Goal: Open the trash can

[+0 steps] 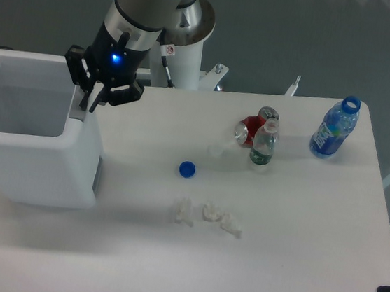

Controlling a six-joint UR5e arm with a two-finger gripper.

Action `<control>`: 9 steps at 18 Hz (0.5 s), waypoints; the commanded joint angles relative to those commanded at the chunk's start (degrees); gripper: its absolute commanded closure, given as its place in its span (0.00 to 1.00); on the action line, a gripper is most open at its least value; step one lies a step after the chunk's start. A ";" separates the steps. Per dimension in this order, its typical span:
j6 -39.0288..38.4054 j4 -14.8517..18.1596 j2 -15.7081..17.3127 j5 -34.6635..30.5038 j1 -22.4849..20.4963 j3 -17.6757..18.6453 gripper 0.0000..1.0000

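White rectangular table (292, 220) fills most of the view. Large white boxy plastic trash can (34, 163) at the table's left edge, top open, hollow interior showing. Black two-finger gripper (91, 102) just above the can's right rim; its fingers are slightly apart. Blue-labelled clear plastic bottle (334, 130) far right, uncapped. Small green-labelled bottle (263, 145) touching a tipped red can (253, 128). Crumpled white tissue (208, 216). Round blue cap (187, 169).

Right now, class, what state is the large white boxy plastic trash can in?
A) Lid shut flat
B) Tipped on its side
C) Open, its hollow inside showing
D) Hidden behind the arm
C: the large white boxy plastic trash can shows its hollow interior from above, no flat lid covering it.
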State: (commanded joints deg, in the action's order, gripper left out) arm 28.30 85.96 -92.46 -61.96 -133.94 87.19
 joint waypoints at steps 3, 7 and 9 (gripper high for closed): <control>1.31 -0.09 0.00 0.00 -2.46 -0.26 0.39; 3.96 -0.61 -0.26 -0.44 -6.85 -0.09 0.00; 4.30 -1.23 -0.52 -1.75 -8.09 0.00 0.00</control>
State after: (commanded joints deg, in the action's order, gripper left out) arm 32.60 84.73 -92.99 -63.71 -142.03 87.19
